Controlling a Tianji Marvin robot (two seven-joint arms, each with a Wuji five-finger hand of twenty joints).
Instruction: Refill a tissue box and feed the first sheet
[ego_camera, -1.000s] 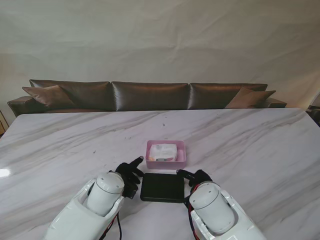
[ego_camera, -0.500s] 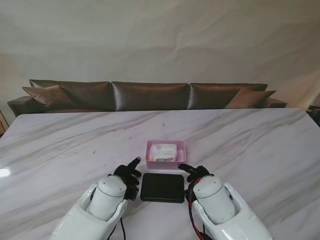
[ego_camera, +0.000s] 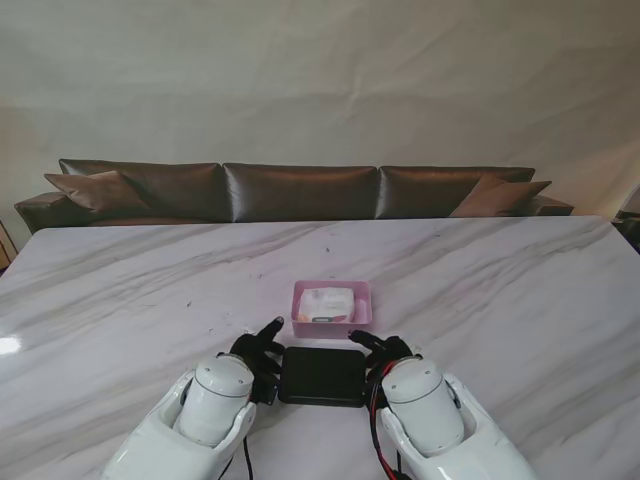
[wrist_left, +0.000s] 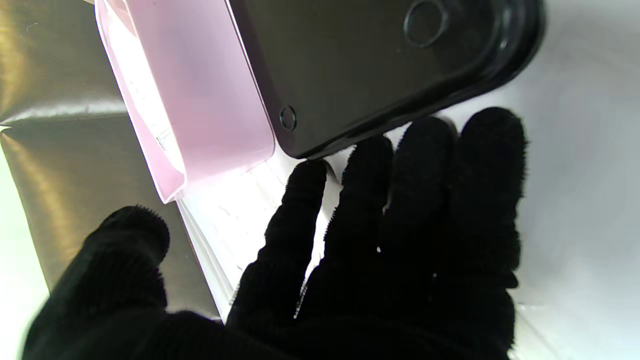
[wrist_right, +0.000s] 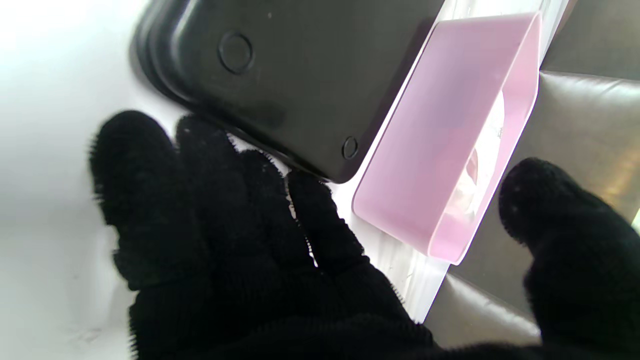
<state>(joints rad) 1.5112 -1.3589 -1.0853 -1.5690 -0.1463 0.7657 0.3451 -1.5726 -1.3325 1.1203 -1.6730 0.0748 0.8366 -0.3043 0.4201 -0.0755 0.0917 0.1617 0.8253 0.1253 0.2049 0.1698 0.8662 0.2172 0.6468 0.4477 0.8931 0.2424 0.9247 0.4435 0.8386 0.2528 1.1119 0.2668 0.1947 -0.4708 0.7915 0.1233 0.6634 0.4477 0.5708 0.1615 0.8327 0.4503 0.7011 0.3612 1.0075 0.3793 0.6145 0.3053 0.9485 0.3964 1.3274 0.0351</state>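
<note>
**Two Hands, One Black Box Between Them**

Since the table (ego_camera: 520, 290) is the biggest thing, start there; it is wide, white and marbled, and a brown sofa (ego_camera: 300, 190) sits behind its far edge.

Next come the two white arms; they rise from the near corners, and each ends in a black gloved hand.

Then the black tissue box (ego_camera: 322, 376); it lies flat on the table close to me, right between the two hands; its long side runs from left to right, so one short end points at each hand; it looks like its underside is facing up, because the wrist views show small round feet on it, but I cannot be sure.

Just past the box, farther from me, sits the pink tray (ego_camera: 363, 318); the two stand very close, but I cannot tell if they touch; inside the tray is the white tissue pack (ego_camera: 327, 303).

Now the hands; the left hand (ego_camera: 257, 350) is at the left end of the box, fingers (wrist_left: 360, 165) spread and holding nothing; the tips look like they are at the box's edge.

The right hand (ego_camera: 383, 350) is at the right end, fingers also spread and holding nothing, thumb (wrist_right: 540, 200) out wide near the tray.

Both hands look about equally near the box; I think the next move is to squeeze it from both ends.
</note>
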